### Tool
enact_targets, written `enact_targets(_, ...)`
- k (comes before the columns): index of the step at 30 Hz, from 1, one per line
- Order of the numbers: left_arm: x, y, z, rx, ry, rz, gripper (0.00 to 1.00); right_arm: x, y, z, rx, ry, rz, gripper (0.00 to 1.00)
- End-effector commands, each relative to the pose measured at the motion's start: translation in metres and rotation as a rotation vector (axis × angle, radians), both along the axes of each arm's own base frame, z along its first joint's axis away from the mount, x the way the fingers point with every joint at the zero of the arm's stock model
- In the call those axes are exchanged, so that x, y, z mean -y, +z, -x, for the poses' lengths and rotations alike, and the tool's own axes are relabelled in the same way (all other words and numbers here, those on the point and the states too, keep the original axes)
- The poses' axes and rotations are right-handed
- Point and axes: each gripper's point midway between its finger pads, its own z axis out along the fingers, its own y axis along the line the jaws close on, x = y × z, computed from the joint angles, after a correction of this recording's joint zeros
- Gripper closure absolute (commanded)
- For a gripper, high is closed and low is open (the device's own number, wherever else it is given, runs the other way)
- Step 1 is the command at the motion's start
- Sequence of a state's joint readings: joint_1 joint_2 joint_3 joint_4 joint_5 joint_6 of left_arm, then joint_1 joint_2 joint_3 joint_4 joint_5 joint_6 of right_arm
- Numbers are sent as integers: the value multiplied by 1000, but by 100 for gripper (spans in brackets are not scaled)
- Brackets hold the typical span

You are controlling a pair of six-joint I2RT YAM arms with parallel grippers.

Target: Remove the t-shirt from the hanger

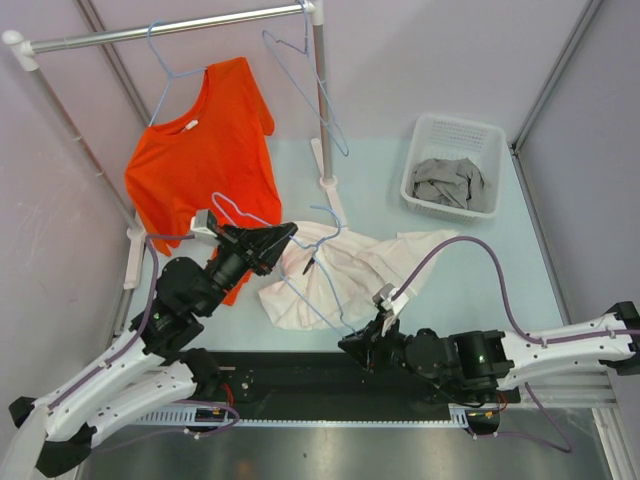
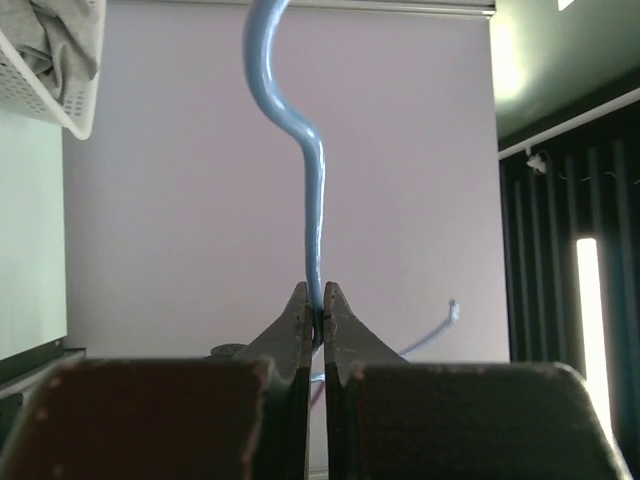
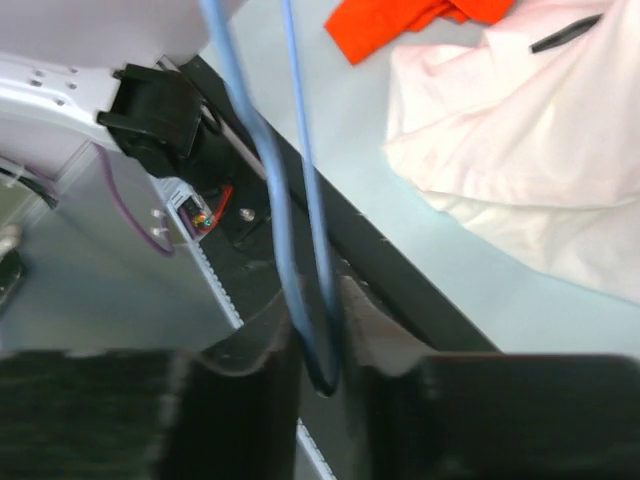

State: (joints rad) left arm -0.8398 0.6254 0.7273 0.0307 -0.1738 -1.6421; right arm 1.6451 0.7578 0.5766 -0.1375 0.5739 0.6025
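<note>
A pale pink t-shirt (image 1: pixel 355 262) lies crumpled on the table, and also shows in the right wrist view (image 3: pixel 520 150). A thin blue wire hanger (image 1: pixel 322 270) runs across it. I cannot tell whether any of the hanger is still inside the shirt. My left gripper (image 1: pixel 288 235) is shut on one shoulder of the hanger, beside the neck; its jaws (image 2: pixel 318 300) pinch the wire. My right gripper (image 1: pixel 352 345) is closing on the hanger's looped corner (image 3: pixel 315 340) near the table's front edge.
An orange t-shirt (image 1: pixel 205 150) hangs from the rail (image 1: pixel 170 30) at the back left. An empty blue hanger (image 1: pixel 320 90) hangs by the rail's post. A white basket (image 1: pixel 490 140) with a grey garment stands at the back right. A black strip (image 1: pixel 300 385) runs along the near edge.
</note>
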Motion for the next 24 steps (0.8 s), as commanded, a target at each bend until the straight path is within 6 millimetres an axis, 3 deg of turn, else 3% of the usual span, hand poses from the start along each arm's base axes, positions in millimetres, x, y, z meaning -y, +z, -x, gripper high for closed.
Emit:
enact_targets(1, -9, 9, 0, -15, 20, 55, 100, -12, 39, -3, 25, -81, -155, 93)
enact_targets(2, -9, 6, 0, -14, 18, 59, 100, -11, 37, -6, 30, -113, -141, 100)
enact_targets(4, -7, 2, 1, -6, 10, 42, 100, -7, 38, -3, 30, -141, -111, 100)
enact_targets(6, -6, -6, 1, 17, 14, -11, 92, 0, 46, -4, 51, -188, -98, 100)
enact_targets(7, -5, -14, 2, 19, 12, -43, 83, 2, 49, -4, 45, -208, -103, 100)
enact_targets(8, -5, -19, 2, 49, 14, -93, 62, 6, 52, -7, 43, -239, -104, 100)
enact_targets(11, -6, -47, 6, 94, 6, -258, 31, 14, 52, -9, 36, -251, -57, 100)
enact_targets(12, -8, -55, 9, 100, 3, -299, 27, 15, 53, -10, 30, -256, -54, 100)
enact_targets(13, -9, -74, 11, 77, -9, -367, 25, 17, 55, -15, 22, -270, -53, 100)
enact_targets(16, -23, -93, 19, 131, -1, -503, 20, 18, 55, -19, 1, -274, -29, 100)
enact_targets(21, -63, -93, 29, 243, 93, -649, 20, 11, 58, -34, -2, -276, 39, 100)
enact_targets(22, -74, -91, 35, 255, 114, -662, 20, 6, 51, -38, 1, -284, 86, 100)
enact_targets(24, -90, -97, 34, 254, 166, -724, 21, 4, 65, -56, 7, -321, 121, 100)
